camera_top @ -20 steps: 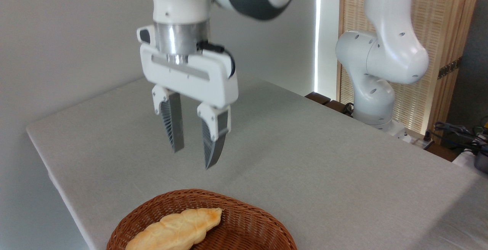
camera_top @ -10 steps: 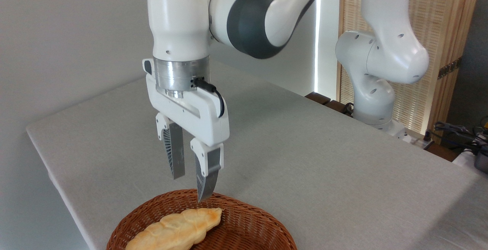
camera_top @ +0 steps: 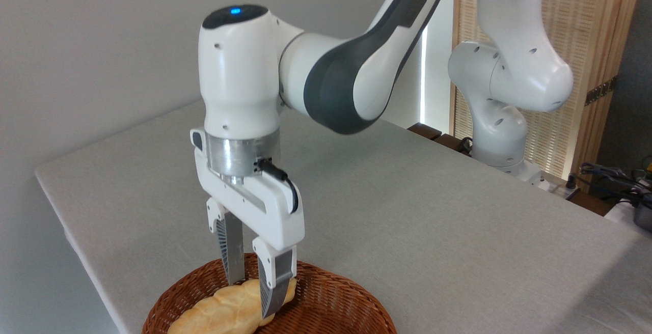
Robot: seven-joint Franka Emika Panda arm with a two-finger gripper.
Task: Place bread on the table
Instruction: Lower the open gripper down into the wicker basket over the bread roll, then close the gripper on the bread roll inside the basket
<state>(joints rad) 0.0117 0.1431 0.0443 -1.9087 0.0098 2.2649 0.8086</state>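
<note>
- The gripper [camera_top: 253, 298] pointed straight down into a round brown wicker basket [camera_top: 331, 303] at the bottom edge of the view.
- Its two ribbed fingers [camera_top: 232, 252] stood apart, one on each side of the bread [camera_top: 224, 313]; the jaws were spread, not pressed closed. Whether the tips touched the bread could not be told.
- The bread, a golden braided pastry, lay in the basket directly under the gripper, running from below the fingers down to the left. The near finger covered part of its right end.
- The basket's rim curved around the fingers on both sides; its lower part was cut off by the frame.
- The grey table [camera_top: 407, 212] spread behind and to the right of the gripper, bare of other things.
- Above the gripper rose the white arm [camera_top: 239, 79], with a blue light on top and a dark grey elbow bending up and to the right.
- Far right of the gripper, past the table's back edge, stood the arm's white base [camera_top: 499, 135] before a slatted wooden screen [camera_top: 591, 44].
- Dark cables [camera_top: 611, 176] lay at the far right edge.
- A plain pale wall [camera_top: 91, 44] filled the space left of and behind the gripper.
</note>
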